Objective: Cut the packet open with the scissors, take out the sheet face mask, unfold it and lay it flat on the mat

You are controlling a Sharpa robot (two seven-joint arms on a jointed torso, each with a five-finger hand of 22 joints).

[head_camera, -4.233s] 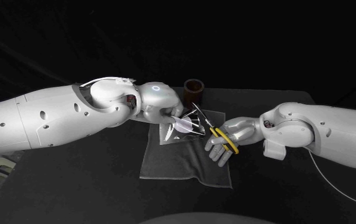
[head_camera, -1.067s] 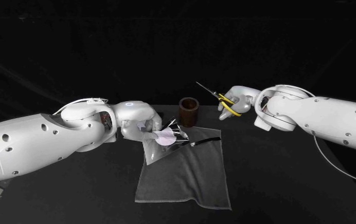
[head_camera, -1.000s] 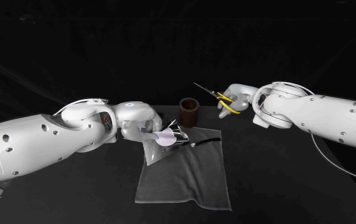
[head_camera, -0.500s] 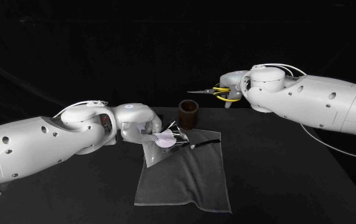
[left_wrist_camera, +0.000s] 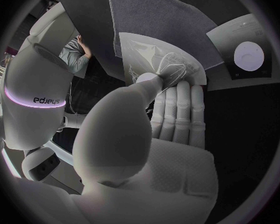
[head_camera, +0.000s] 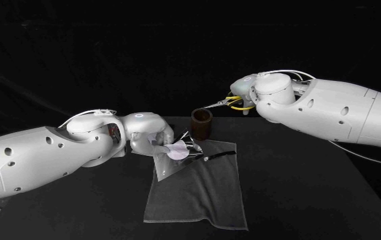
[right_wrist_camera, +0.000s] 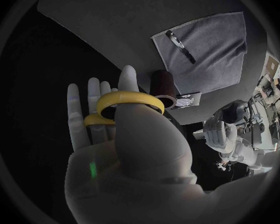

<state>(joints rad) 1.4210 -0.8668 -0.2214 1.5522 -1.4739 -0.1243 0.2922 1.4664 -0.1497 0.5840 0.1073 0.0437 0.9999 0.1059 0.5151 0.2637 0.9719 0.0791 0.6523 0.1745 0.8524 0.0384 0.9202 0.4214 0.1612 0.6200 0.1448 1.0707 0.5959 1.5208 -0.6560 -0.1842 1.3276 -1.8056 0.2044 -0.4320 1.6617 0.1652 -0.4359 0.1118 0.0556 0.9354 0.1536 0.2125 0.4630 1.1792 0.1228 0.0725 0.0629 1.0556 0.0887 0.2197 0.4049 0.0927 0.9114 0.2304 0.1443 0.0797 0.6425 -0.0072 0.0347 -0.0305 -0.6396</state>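
Right hand (right_wrist_camera: 127, 149) holds the yellow scissors (right_wrist_camera: 130, 95) up high, past the mat's (head_camera: 199, 190) far edge. Left hand (head_camera: 154, 138) pinches the packet (head_camera: 181, 149) over the mat's far left corner. A thin dark strip (head_camera: 220, 154) lies on the mat.

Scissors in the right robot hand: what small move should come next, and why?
Probably lower the scissors tip-first into the brown cup. The right robot hand holds them with the tips right by the cup's mouth, a thin strip lies on the mat, and the left robot hand holds the packet, so the cutting looks done.
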